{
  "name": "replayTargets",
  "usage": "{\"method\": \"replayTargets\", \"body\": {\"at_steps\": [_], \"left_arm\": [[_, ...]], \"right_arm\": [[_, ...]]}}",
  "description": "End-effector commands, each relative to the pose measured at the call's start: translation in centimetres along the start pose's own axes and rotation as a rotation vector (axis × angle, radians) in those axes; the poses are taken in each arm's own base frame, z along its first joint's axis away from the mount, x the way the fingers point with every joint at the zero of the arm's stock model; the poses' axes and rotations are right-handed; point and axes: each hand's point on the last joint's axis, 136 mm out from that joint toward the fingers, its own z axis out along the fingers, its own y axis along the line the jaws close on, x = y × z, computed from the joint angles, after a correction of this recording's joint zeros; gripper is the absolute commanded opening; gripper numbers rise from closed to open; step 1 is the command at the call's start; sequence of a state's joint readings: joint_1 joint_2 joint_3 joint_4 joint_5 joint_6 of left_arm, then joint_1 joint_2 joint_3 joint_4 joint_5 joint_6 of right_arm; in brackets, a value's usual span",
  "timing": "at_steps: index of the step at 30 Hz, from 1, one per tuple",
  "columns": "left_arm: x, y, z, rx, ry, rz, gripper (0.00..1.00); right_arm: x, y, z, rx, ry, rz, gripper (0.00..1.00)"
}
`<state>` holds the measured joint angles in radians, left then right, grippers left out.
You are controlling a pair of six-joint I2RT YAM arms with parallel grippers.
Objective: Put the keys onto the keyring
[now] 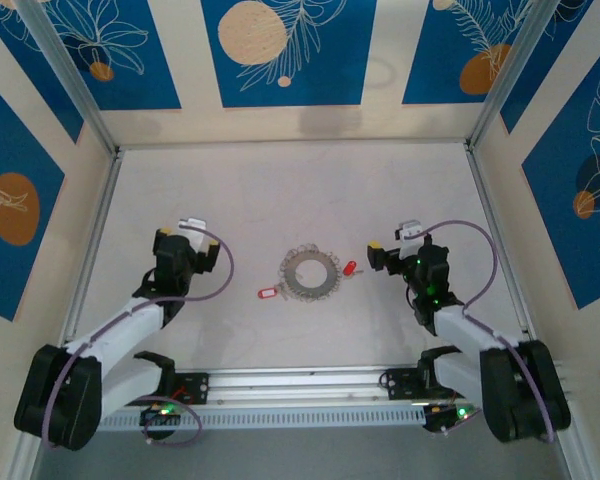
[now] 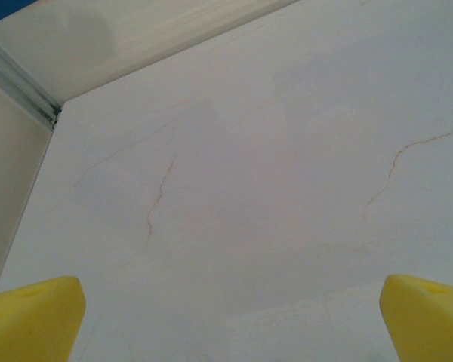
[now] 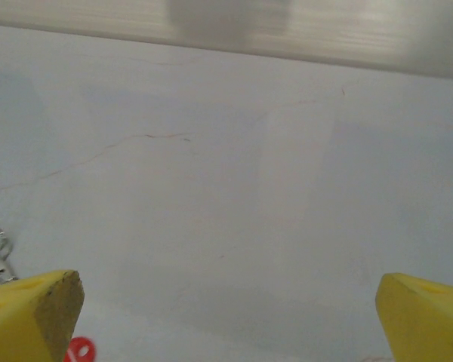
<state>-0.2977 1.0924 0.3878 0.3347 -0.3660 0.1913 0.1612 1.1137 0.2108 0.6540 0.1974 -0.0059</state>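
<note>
Right gripper [image 1: 380, 256], spread wide, hovers just right of a key [image 1: 350, 268] by the keyring [image 1: 309, 275] — left gripper [image 2: 230, 320], also spread, sits farther off.

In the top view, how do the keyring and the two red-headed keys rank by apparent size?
1. keyring
2. key nearer the left arm
3. key nearer the right arm; it looks smaller, though both keys are tiny here.

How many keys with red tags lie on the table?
2. The first key lies lower left of the keyring; the second key lies at its right. None seems hidden.
</note>
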Motion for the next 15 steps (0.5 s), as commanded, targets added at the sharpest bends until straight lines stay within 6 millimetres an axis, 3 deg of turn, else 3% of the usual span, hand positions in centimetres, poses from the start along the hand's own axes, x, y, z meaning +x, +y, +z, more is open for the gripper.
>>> {"method": "replayTargets", "body": {"at_steps": [1, 5, 9, 15], "left_arm": [[-1.1, -0.2, 1.2, 0.011, -0.06, -0.005, 1.0], [-0.4, -0.1, 3.0, 0.001, -0.062, -0.054, 1.0], [-0.3, 0.2, 3.9, 0.016, -0.106, -0.108, 1.0], [0.6, 0.6, 5.9, 0.022, -0.077, -0.165, 1.0]], "right_arm": [[-2.5, -0.7, 0.9, 0.019, -0.126, 0.033, 0.99], [-2.6, -1.7, 1.8, 0.039, -0.163, 0.003, 0.99], [-1.3, -4.0, 2.6, 0.057, -0.135, 0.113, 0.99], [0.0, -4.6, 3.8, 0.045, -0.09, 0.153, 0.99]]}}
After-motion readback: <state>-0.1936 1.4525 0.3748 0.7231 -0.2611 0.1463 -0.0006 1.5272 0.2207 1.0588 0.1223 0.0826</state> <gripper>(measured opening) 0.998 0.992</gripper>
